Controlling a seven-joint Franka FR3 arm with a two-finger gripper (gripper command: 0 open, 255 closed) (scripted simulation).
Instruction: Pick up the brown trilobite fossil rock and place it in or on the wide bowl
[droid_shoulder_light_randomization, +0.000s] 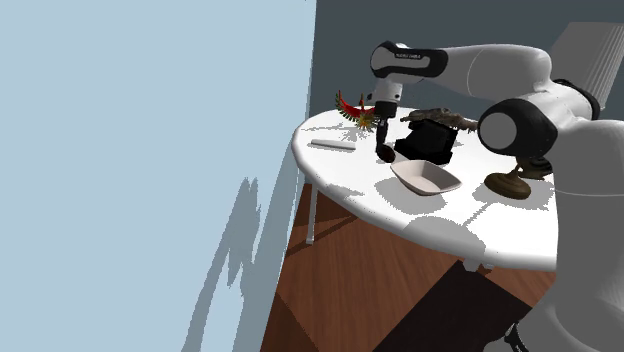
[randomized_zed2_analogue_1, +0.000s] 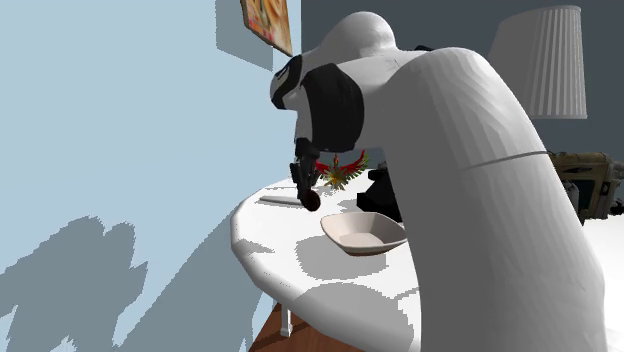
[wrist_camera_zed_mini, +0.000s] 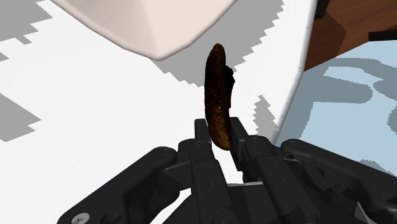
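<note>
I'm looking at the fossil (wrist_camera_zed_mini: 217, 95) first: a thin, dark brown stone slab, edge-on to the wrist camera, sitting just beside the bowl (droid_shoulder_light_randomization: 425, 180) and not yet over it. The claw (wrist_camera_zed_mini: 221, 135) is pinching it, fingers nearly closed and pressing on its two flat faces at one end. Most of the slab is sticking out past the fingertips.

I'm judging it stiff, rough enough to grip, and fairly heavy for its thickness, with edges that may chip. The hold looks end-heavy, so I'm expecting it could swing in the fingers; a grip nearer the middle would be steadier. I'm planning a low, gentle set-down.

I can't tell whether the fossil is clear of the table (droid_shoulder_light_randomization: 480, 235). The top is round and white, and the bowl is lying near its edge.

- A white strip (droid_shoulder_light_randomization: 332, 145) is lying beyond the bowl.
- A red and gold bird figure (droid_shoulder_light_randomization: 356, 108) is standing further out than the strip.
- A black block (droid_shoulder_light_randomization: 432, 138) is sitting right behind the bowl.
- A brown ornament (droid_shoulder_light_randomization: 508, 184) is sitting beside the bowl, toward the stand.

Out from the bowl past the table edge, a pale blue wall (droid_shoulder_light_randomization: 150, 150) is rising. A brown wood floor (droid_shoulder_light_randomization: 340, 290) is showing below. A lampshade (randomized_zed2_analogue_1: 545, 60) is standing well behind the bowl.
</note>
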